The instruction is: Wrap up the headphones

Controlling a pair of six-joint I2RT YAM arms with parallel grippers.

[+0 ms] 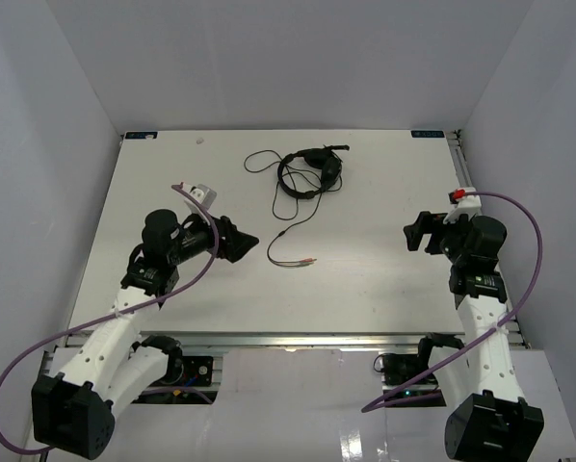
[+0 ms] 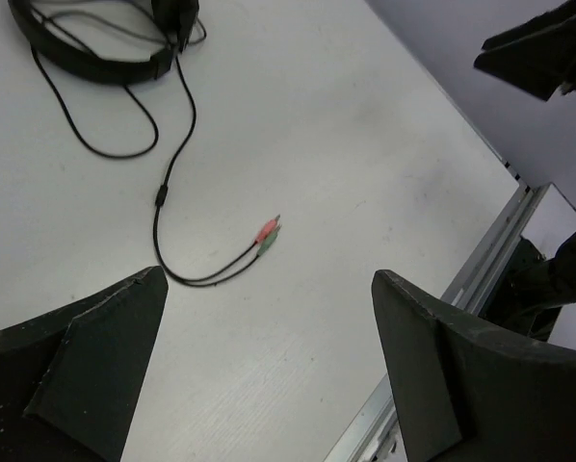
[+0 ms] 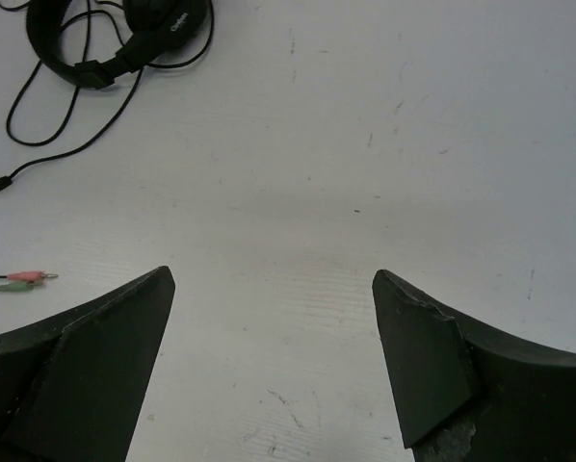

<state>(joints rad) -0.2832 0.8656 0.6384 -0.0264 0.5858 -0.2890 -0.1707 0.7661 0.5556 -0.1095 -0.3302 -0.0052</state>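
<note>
The black headphones (image 1: 310, 171) lie at the back middle of the white table (image 1: 172, 173), boom mic toward the back. Their thin black cable (image 1: 276, 207) loops left, then trails forward and ends in two pinkish and greenish plugs (image 1: 309, 261). The plugs show in the left wrist view (image 2: 268, 232) and the right wrist view (image 3: 23, 280); the headphones show at the top of both (image 2: 95, 58) (image 3: 134, 38). My left gripper (image 1: 245, 241) is open and empty, left of the plugs. My right gripper (image 1: 415, 232) is open and empty, far right of them.
Grey walls enclose the table on three sides. A metal rail (image 1: 307, 339) runs along the near edge. Thick purple robot cables (image 1: 529, 250) arc from both arms. A small faint mark (image 1: 199, 141) sits near the back left.
</note>
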